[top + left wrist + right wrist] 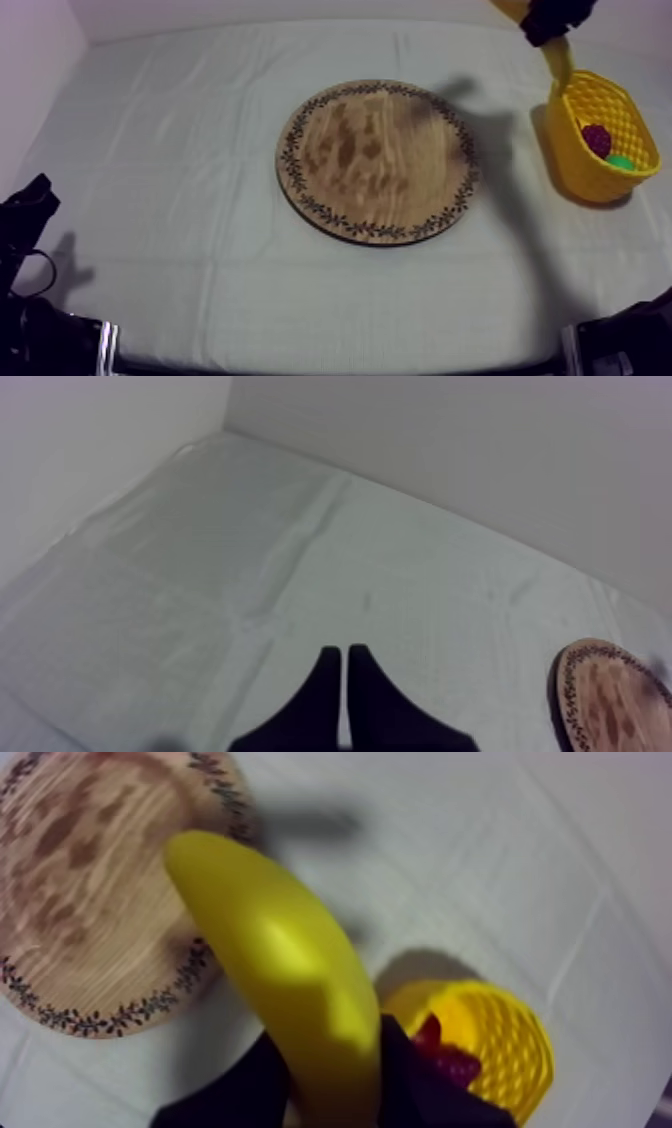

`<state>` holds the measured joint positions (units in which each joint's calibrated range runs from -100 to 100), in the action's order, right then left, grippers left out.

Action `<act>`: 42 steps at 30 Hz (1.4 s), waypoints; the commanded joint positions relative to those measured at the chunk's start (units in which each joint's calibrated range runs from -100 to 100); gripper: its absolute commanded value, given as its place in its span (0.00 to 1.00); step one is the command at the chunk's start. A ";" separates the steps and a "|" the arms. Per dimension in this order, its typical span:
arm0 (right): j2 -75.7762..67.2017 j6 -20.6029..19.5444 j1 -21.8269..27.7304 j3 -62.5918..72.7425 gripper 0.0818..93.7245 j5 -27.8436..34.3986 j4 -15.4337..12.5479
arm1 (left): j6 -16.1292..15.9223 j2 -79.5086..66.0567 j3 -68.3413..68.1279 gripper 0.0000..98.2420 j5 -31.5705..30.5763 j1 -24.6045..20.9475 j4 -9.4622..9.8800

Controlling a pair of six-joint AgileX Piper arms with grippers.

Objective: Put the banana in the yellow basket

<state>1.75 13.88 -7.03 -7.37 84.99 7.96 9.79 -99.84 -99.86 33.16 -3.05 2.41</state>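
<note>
Left gripper [342, 658] sat parked at the near-left corner, fingers together on nothing, low over the cloth [300, 546]. Idle and out of the way.

Mid-table, the wooden board [378, 160] was bare.

Far right, the yellow basket [600, 175] sat well apart from the board. A purplish fruit [597, 138] and a green fruit [621, 161] were inside, kinds too small to call.

Right gripper [335, 1067] was clamped round the banana [275, 952] near its middle. It held the banana in the air above the basket's far rim.

Step in hand, as judged: carry nearly over, release not yet done. The next move probably needs the banana centred over the basket's mouth, then lowered, then the fingers opened. The banana is long and could catch the rim or ride up on the fruit inside, so tilt may matter.
</note>
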 commanded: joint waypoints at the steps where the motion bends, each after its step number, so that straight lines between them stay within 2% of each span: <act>1: -0.37 -0.22 3.96 -0.19 0.16 0.45 -0.25 | 0.01 0.02 -0.03 0.00 -0.01 -0.02 0.01; 11: -3.31 0.87 14.42 -2.53 0.17 2.20 -1.03 | 0.01 0.02 -0.03 0.00 -0.01 -0.02 0.01; 17: -4.88 2.18 18.12 -4.16 0.18 2.35 -0.40 | 0.01 0.02 -0.03 0.00 -0.01 -0.02 0.01; 29: -1.96 2.64 20.30 -4.58 0.19 1.68 -0.39 | 0.01 0.02 -0.03 0.00 -0.01 -0.02 0.01; 42: 6.98 2.36 19.79 -6.99 0.21 -1.86 -1.52 | 0.01 0.02 -0.03 0.00 -0.01 -0.02 0.01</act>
<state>8.15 16.23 12.84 -14.28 83.23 6.45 9.79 -99.84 -99.86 33.16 -3.05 2.41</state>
